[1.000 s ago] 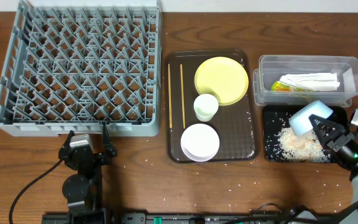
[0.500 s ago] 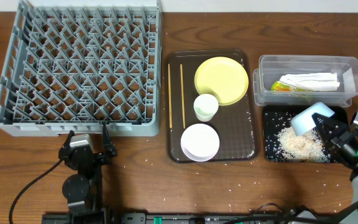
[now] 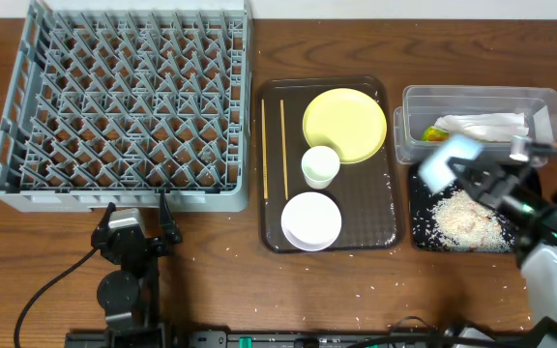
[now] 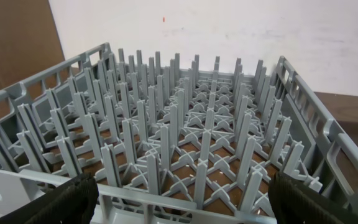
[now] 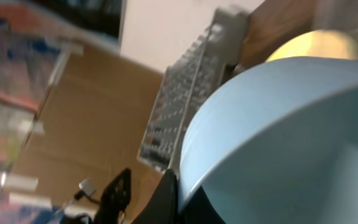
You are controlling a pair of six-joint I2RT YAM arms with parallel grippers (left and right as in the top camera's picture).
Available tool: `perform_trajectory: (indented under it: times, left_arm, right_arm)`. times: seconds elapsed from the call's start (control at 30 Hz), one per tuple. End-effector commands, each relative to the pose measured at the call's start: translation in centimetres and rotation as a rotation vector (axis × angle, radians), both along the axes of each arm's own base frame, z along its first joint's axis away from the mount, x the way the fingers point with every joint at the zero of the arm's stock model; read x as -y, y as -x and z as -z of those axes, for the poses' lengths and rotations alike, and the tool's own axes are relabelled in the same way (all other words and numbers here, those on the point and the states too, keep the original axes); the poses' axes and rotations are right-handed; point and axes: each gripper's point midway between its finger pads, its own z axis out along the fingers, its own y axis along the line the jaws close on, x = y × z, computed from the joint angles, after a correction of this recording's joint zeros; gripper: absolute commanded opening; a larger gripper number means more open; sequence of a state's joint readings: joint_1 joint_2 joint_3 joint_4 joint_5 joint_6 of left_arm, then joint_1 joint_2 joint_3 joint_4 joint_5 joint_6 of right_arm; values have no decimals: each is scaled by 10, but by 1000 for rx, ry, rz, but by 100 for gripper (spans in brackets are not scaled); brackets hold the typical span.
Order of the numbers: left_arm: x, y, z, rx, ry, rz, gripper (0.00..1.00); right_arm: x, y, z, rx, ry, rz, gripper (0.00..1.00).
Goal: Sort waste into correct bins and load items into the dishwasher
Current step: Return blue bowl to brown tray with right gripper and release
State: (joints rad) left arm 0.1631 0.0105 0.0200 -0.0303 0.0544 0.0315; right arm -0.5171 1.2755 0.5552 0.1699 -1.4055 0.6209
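Rice (image 3: 467,220) lies heaped on the black tray (image 3: 424,237). The light blue bowl (image 3: 449,159) hangs tilted and blurred over the tray's far left corner, just beside the clear tub (image 3: 409,106). The right tool (image 3: 472,177) is clamped on the bowl's rim. The white wrapper (image 3: 486,124) and the small packet (image 3: 435,133) lie in the tub. The yellow plate (image 3: 344,124), cup (image 3: 320,166), white bowl (image 3: 311,220) and chopsticks (image 3: 282,145) sit on the brown serving tray (image 3: 366,208). The left tool (image 3: 138,217) hangs still above the table (image 3: 356,39) before the grey rack (image 3: 124,106), its fingers spread wide.
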Motion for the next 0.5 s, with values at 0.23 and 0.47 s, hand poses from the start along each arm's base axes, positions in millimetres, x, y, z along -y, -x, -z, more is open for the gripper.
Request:
perform_trajectory:
  times: [0.23, 0.47]
  left_arm:
    - [-1, 1, 15, -48, -5, -2, 88]
    - [-1, 1, 15, -48, -5, -2, 88]
  right_arm:
    - [-124, 1, 0, 1, 110, -250, 1]
    - [-151, 0, 8, -12, 352, -280, 2]
